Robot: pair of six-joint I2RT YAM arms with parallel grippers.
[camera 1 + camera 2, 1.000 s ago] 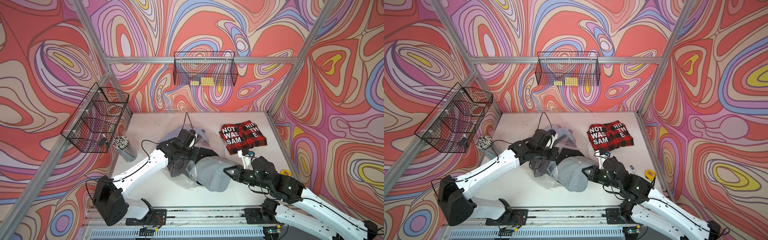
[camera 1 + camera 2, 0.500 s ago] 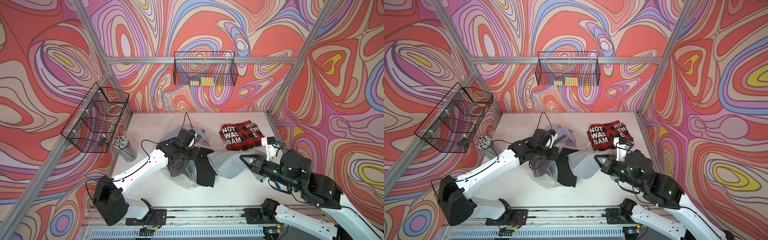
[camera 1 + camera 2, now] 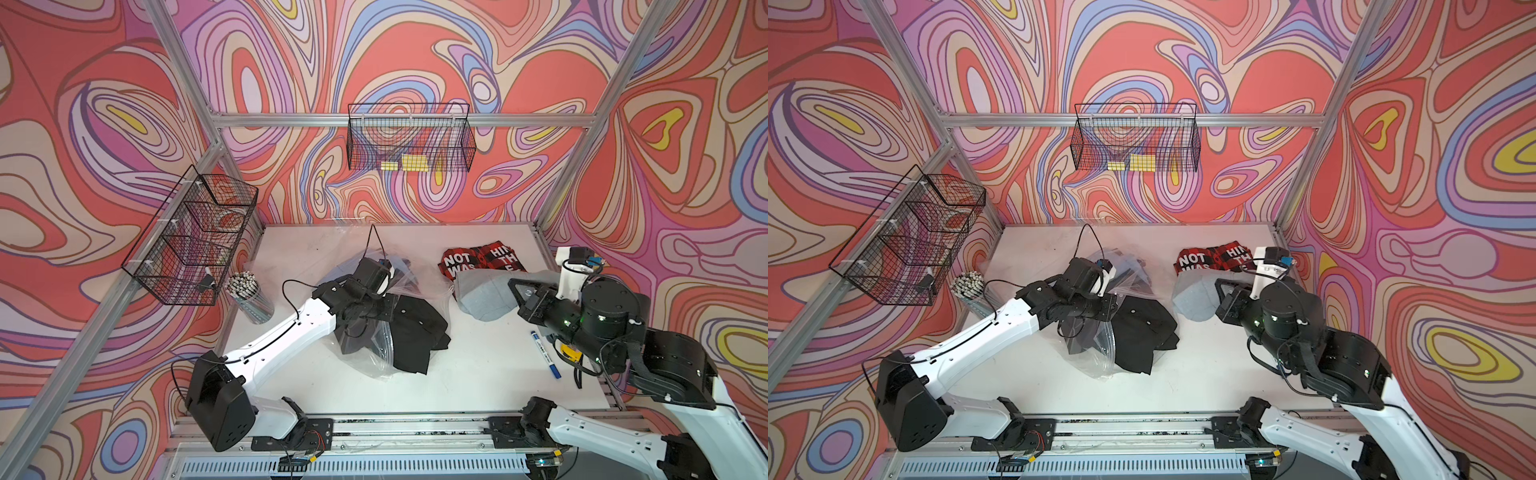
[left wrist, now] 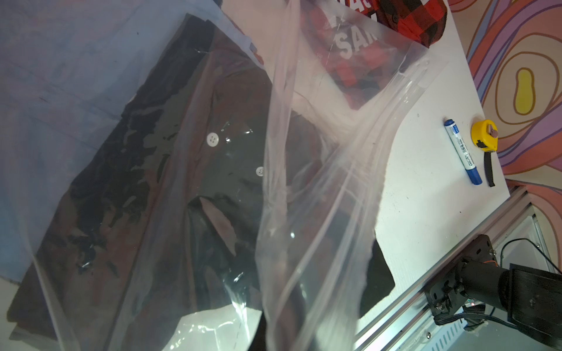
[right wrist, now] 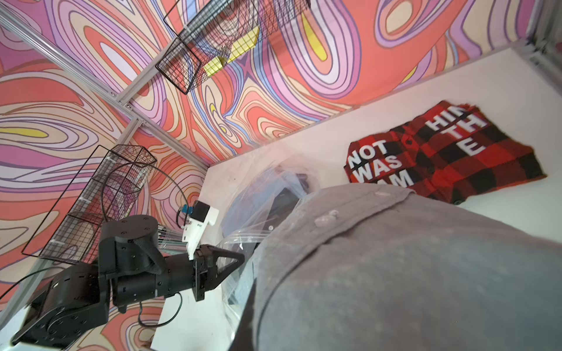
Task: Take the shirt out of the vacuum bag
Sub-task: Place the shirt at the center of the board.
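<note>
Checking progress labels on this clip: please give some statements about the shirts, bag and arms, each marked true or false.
1. The right arm's jaws hold the grey shirt outside the vacuum bag. True.
2. The black shirt lies fully outside the bag. False: part of it sits inside the plastic.
3. The red plaid shirt is inside the bag. False: it lies on the table, beyond the grey shirt.
4. A blue marker lies on the table by the right arm. True.
5. The left arm's jaws stand open. False: they are shut on the bag's plastic.
</note>
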